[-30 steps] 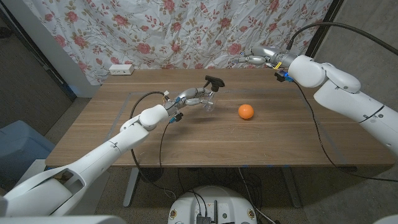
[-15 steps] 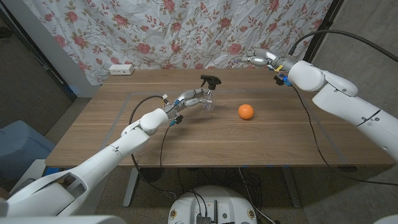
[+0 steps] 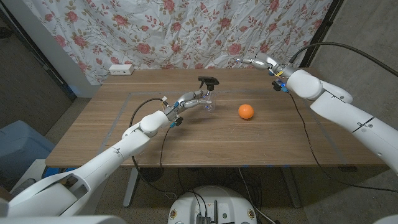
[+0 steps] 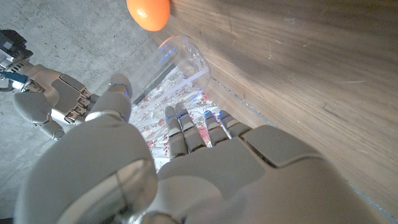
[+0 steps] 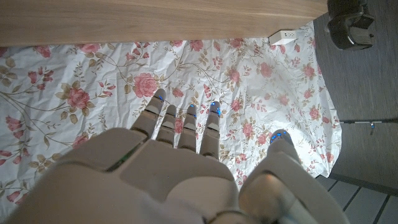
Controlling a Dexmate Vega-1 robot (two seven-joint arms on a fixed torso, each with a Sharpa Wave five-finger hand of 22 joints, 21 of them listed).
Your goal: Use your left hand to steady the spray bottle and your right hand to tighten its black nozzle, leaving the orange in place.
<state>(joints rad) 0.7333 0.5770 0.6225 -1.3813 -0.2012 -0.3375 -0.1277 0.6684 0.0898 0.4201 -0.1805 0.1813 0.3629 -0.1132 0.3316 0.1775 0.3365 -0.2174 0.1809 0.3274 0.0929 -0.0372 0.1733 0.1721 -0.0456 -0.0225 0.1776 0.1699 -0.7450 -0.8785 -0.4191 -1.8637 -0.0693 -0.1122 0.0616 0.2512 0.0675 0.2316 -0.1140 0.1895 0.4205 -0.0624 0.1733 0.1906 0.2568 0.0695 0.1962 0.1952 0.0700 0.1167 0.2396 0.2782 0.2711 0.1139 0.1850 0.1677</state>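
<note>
The left hand (image 3: 189,99) held the spray bottle (image 3: 208,99), fingers (image 4: 186,127) clamped around it; the orange (image 3: 246,111) lay at its three o'clock. The right hand (image 3: 258,61) hovered at one o'clock, fingers (image 5: 186,127) apart.

- Spray bottle (image 3: 208,102), centre of the head view: clear body, black nozzle (image 3: 208,80).
- Orange (image 3: 246,111), just right of centre: bright orange.
- Table (image 3: 124,134): brown wood grain.
- Curtain (image 3: 186,31), across the top: white with pink roses and green leaves.
- Left hand (image 3: 189,99) and right hand (image 3: 256,61): silver-grey; arms white.
- Power strip (image 3: 121,70), upper left: white.
- Cables: black.
</note>
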